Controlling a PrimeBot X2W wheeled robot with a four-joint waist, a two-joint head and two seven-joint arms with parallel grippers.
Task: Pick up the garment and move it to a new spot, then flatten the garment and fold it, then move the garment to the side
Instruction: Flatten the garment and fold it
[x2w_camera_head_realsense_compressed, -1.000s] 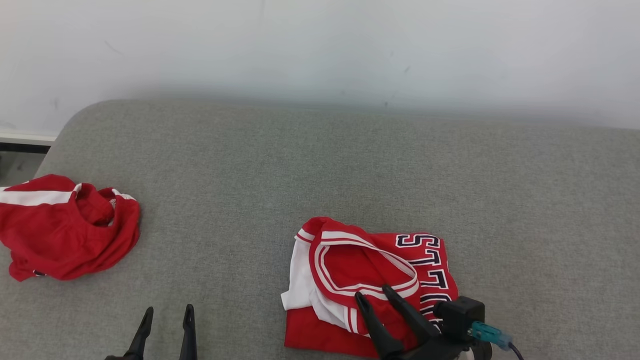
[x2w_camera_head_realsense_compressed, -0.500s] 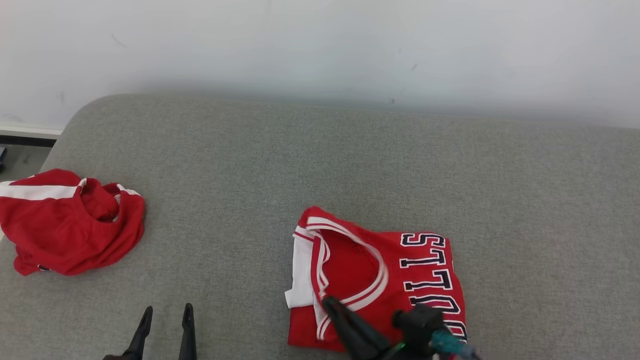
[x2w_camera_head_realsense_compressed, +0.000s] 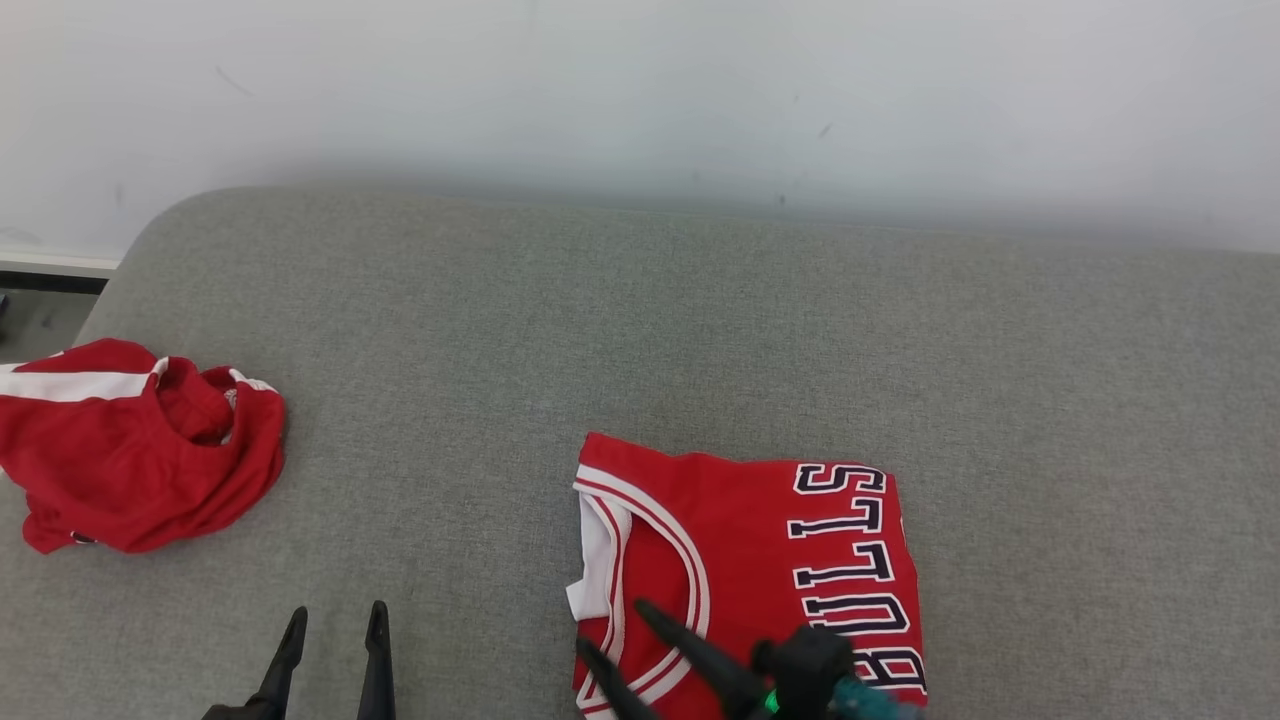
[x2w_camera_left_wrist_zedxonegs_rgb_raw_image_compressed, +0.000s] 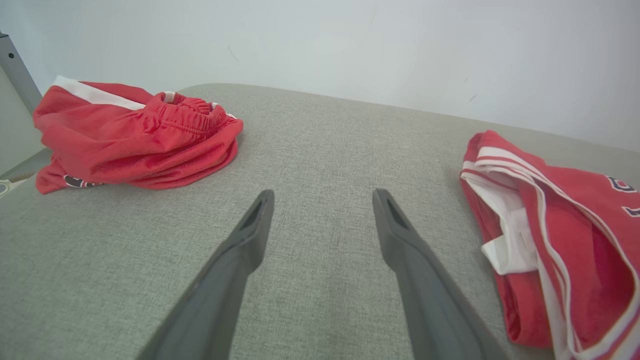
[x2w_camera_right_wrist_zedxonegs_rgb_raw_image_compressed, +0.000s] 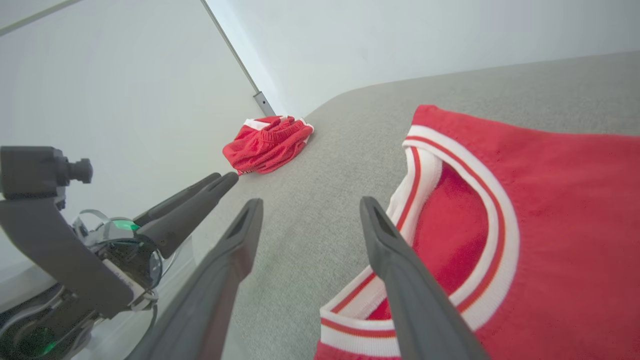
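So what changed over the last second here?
The right pincer shut on the bunched top layer of the jersey, pulled it to the left, then let go; it is open now at the near edge and the jersey lies flat. The open left pincer and the red shorts stayed put.

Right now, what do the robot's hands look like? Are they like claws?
A bit like tongs. The left gripper and right gripper each have two long, dark grey fingers that narrow to thin tips, with a little slot near each tip. Behind the right one sits a black block with a green light and a teal plug.
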